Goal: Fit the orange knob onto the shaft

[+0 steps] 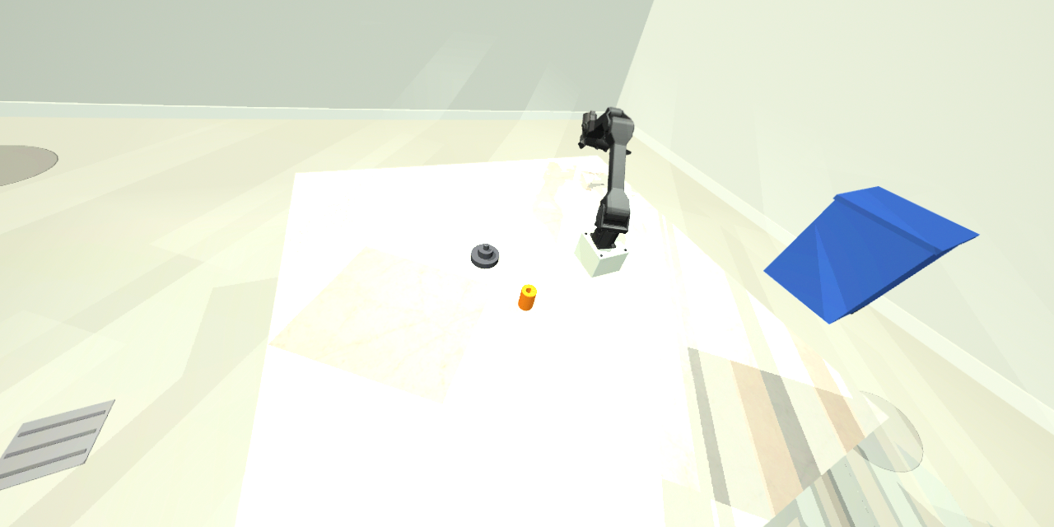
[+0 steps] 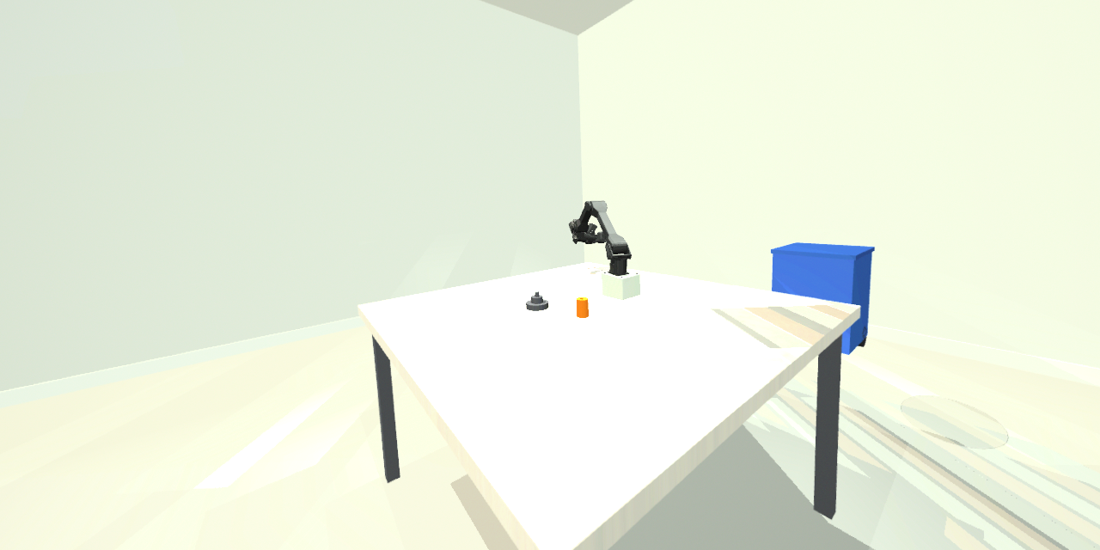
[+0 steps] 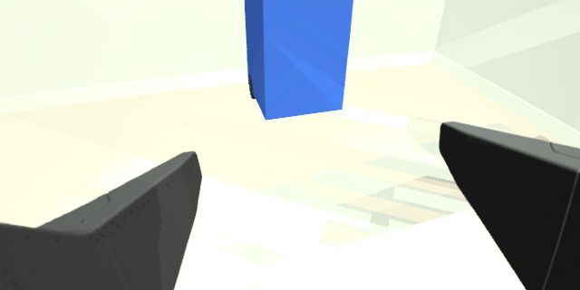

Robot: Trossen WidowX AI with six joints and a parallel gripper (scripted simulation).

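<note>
Though fingers look cropped, knob's (image 1: pixel 526 300) (image 2: pixel 582 308) flat seems indistinct.

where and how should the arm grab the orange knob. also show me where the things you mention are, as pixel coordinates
Best gripped around the upper side wall of the orange cylindrical knob (image 1: pixel 525 300) (image 2: pixel 582 308), the pincer (image 3: pixel 319 149) coming from straight above, fingers on opposite sides. It stands upright, hole facing up, and its round wall is exposed; that grip should leave its underside free for the shaft.

Orange knob (image 1: pixel 526 298) (image 2: pixel 582 308) upright on tbl, near dark rnd pedestal (image 1: pixel 484 258) (image 2: pixel 536 304)
</note>
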